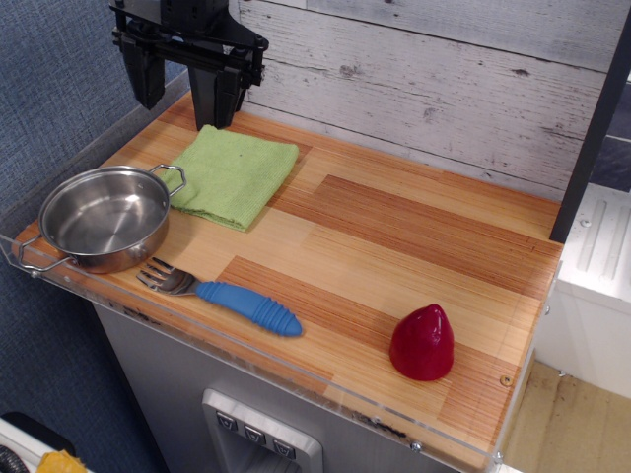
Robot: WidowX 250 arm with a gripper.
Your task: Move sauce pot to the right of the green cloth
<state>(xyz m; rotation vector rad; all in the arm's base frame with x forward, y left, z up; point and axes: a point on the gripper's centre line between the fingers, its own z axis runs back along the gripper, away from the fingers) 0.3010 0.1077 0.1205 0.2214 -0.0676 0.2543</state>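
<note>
The sauce pot [103, 217] is a shiny steel pot with two wire loop handles. It stands empty at the front left corner of the wooden table. The green cloth [232, 173] lies flat just behind and to the right of it, close to the pot's rear handle. My gripper [181, 99] hangs above the back left of the table, behind the cloth and above it. Its two black fingers are spread apart with nothing between them.
A fork with a blue handle [232, 300] lies in front of the cloth, right of the pot. A red cone-shaped object [423, 342] stands at the front right. A plank wall runs along the back; a clear rim edges the table [414, 236].
</note>
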